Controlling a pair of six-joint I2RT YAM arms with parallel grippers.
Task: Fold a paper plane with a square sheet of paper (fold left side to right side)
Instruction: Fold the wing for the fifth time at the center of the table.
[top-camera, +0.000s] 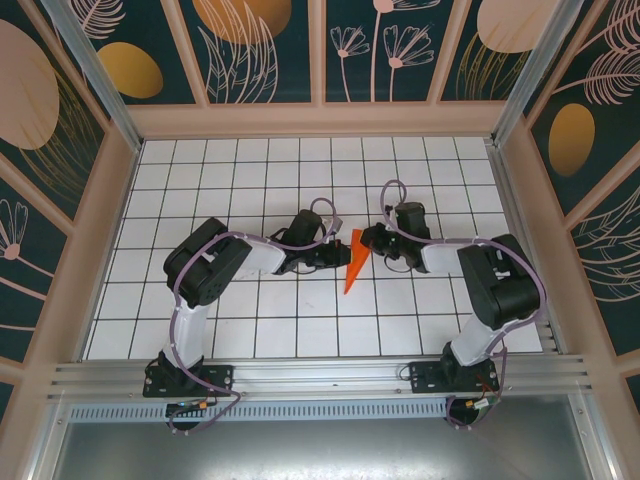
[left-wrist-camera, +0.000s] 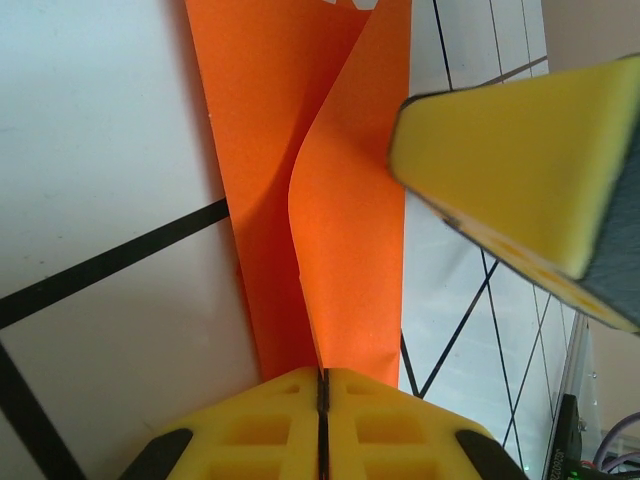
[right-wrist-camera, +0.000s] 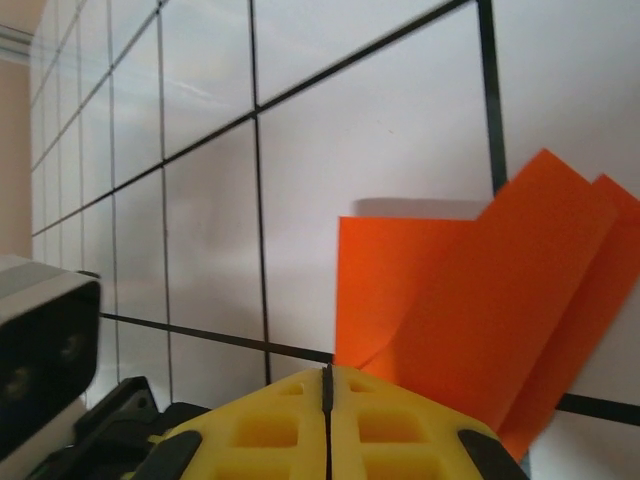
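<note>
Top external view: white tiled table w/ black grid lines (top-camera: 250, 180) is sitting boxed in by beige frame walls (top-camera: 108, 230) on 3 sides & a ribbed aluminium rail (top-camera: 320, 378) at the near edge. Open tile room is showing behind, left & right of the 2 black arms (top-camera: 210, 270), while both grippers are crowding the centre. Count: 1 sheet, 2 arms, 2 grippers, 2 yellow pads each. The thin bright orange paper sheet (top-camera: 353, 265), folded to a narrow wedge w/ tip pointing toward the near edge, is lying mid-table btwn the grippers. Left gripper (top-camera: 335, 260) is touching its left side; right gripper (top-camera: 368, 238) is sitting at its wide far end.

Left wrist view: left gripper (left-wrist-camera: 322, 395) is pressing its waffle-moulded pads together, clamping a raised flap of the sheet (left-wrist-camera: 300, 150). The flap is curling up smooth & matte. A blurred yellow finger (left-wrist-camera: 510, 160) of the right gripper is hanging over the sheet's right edge.

Right wrist view: right gripper (right-wrist-camera: 328, 395) pads are meeting w/ no gap. The sheet (right-wrist-camera: 480, 290) is showing layered, straight-edged folds just behind them; can't tell whether they're pinching it
</note>
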